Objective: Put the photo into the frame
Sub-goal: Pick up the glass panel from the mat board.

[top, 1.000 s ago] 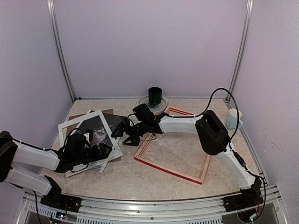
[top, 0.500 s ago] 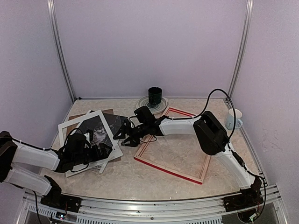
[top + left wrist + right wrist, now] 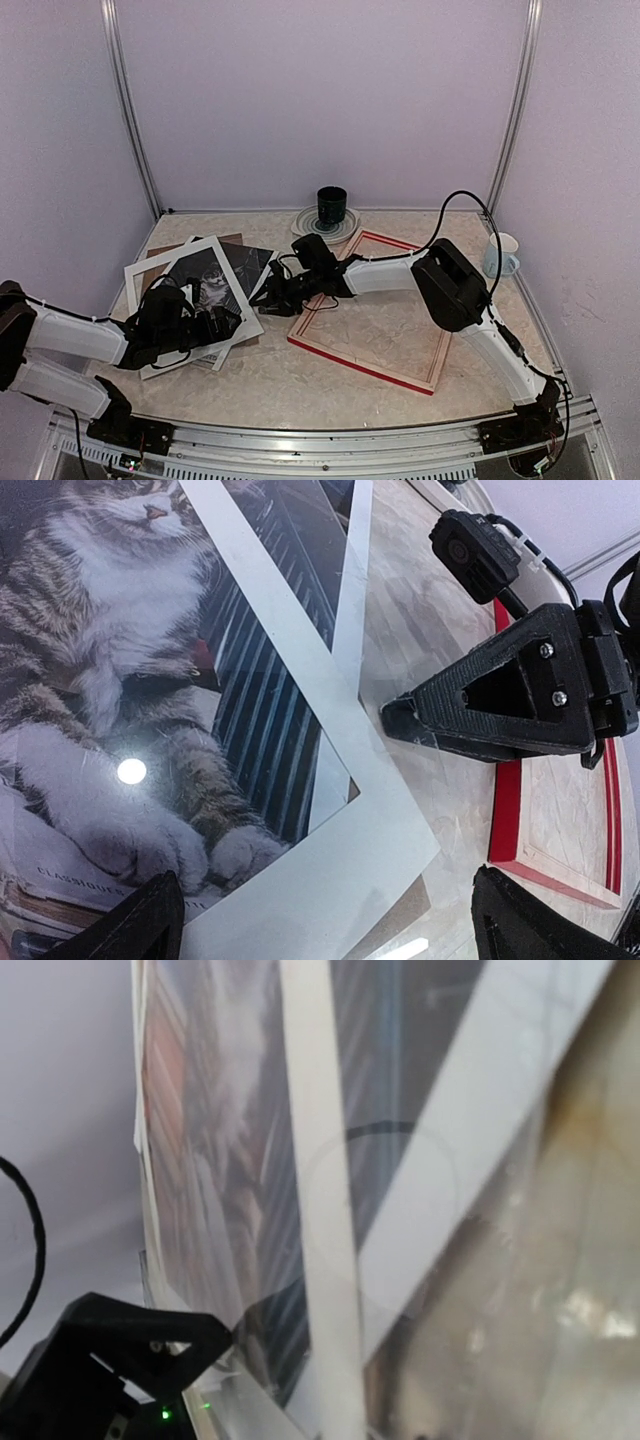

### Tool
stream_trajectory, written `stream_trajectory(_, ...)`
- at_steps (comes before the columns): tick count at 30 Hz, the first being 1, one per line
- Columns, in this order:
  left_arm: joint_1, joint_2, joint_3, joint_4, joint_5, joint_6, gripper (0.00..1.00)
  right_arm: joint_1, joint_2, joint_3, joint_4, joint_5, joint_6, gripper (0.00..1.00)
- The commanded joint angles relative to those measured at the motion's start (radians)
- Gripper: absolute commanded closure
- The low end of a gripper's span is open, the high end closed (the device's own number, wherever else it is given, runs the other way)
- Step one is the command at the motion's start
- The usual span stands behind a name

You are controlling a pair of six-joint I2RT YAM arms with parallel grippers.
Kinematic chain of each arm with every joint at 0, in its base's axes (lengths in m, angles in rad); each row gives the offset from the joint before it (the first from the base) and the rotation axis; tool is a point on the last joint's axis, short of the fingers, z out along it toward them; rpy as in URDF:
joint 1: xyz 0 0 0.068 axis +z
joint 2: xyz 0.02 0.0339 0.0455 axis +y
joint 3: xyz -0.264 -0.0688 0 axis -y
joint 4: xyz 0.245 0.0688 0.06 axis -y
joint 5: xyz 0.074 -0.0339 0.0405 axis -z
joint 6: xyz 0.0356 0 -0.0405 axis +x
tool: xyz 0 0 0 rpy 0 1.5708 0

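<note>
The photo point(image 3: 213, 275) of a grey tabby cat lies at the left in a stack, under a white mat point(image 3: 150, 272) with a window; up close the cat photo point(image 3: 110, 660) fills the left wrist view. The red frame point(image 3: 370, 312) lies flat to the right of the stack. My left gripper point(image 3: 215, 325) hovers open over the stack's near corner, jaws wide point(image 3: 325, 930). My right gripper point(image 3: 273, 297) reaches across to the stack's right edge, its black finger point(image 3: 470, 705) tipped against the sheets. The right wrist view is a blur of sheet edges point(image 3: 320, 1210); one of its own fingers shows at the lower left.
A brown backing board point(image 3: 165, 248) peeks out behind the stack. A dark green cup point(image 3: 331, 207) stands on a plate at the back. A white mug point(image 3: 499, 254) sits at the right wall. The red frame's corner point(image 3: 510, 820) lies near my right gripper.
My right gripper has slid a little nearer along the stack's right edge and its jaws have narrowed. The left arm has not moved.
</note>
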Motion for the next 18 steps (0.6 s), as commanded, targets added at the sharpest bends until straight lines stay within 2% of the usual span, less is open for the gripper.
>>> stream_trajectory(1,-0.011,-0.016,0.002,-0.037,0.037,-0.017,0.01,-0.007,-0.017,-0.049,0.071,-0.022,0.009,0.65)
stream_trajectory(6,-0.011,-0.053,0.008,-0.051,0.044,-0.022,0.01,-0.009,-0.022,-0.063,0.084,-0.03,0.011,0.79)
stream_trajectory(18,-0.011,-0.17,0.028,-0.115,0.042,-0.026,0.01,-0.009,-0.051,-0.071,0.103,-0.026,0.014,0.96)
